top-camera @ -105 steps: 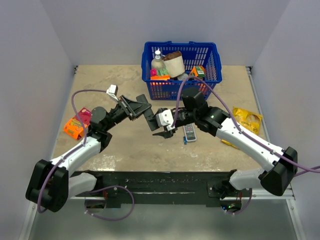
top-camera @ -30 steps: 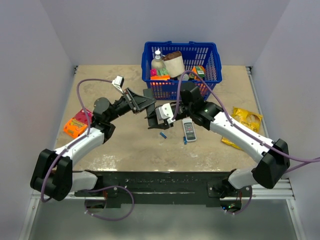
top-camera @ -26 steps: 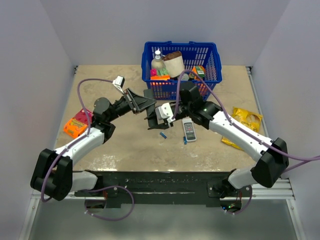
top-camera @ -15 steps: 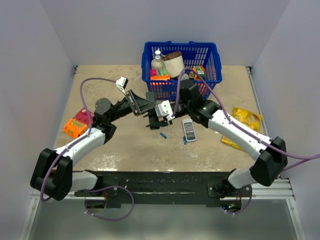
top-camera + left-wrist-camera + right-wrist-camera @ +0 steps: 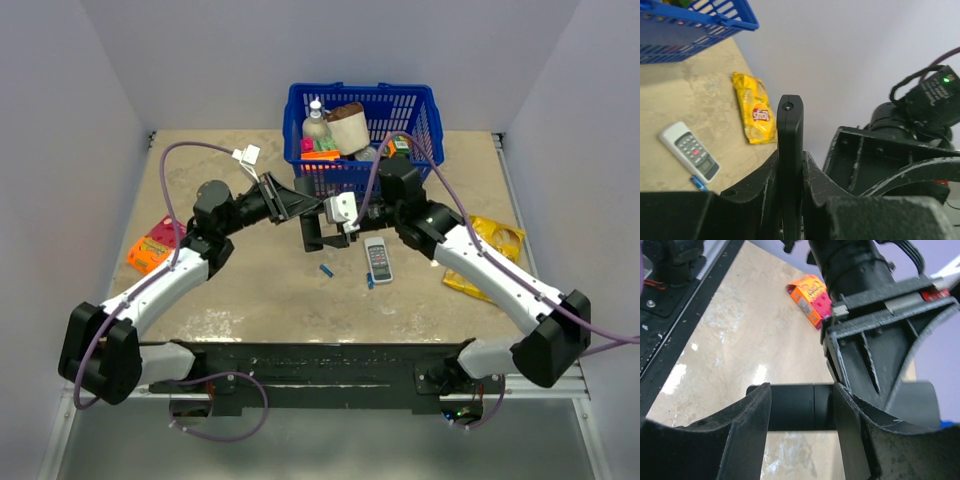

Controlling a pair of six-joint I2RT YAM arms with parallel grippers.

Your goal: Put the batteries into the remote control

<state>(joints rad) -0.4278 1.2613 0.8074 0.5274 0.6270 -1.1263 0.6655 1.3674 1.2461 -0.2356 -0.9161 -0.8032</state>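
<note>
My left gripper point(image 5: 296, 208) is shut on the black remote control point(image 5: 790, 145) and holds it edge-on above the table; its fingers point(image 5: 754, 185) clamp both flat faces. In the right wrist view the remote point(image 5: 800, 407) lies crosswise, with a seam across it, just beyond my right gripper point(image 5: 801, 437). That gripper is open, with its jaws wide in front of the remote. Two blue batteries point(image 5: 326, 269) point(image 5: 370, 281) lie on the table below. One battery point(image 5: 699, 183) shows in the left wrist view.
A white-grey remote point(image 5: 379, 260) lies by the batteries. A blue basket point(image 5: 430, 120) of goods stands at the back. A yellow snack packet point(image 5: 493, 240) lies at the right and an orange box point(image 5: 153, 247) at the left.
The left gripper shifted right and the right one back toward the basket. The left arm kept hold of the remote. The right gripper turned and now faces it with its jaws wide.
</note>
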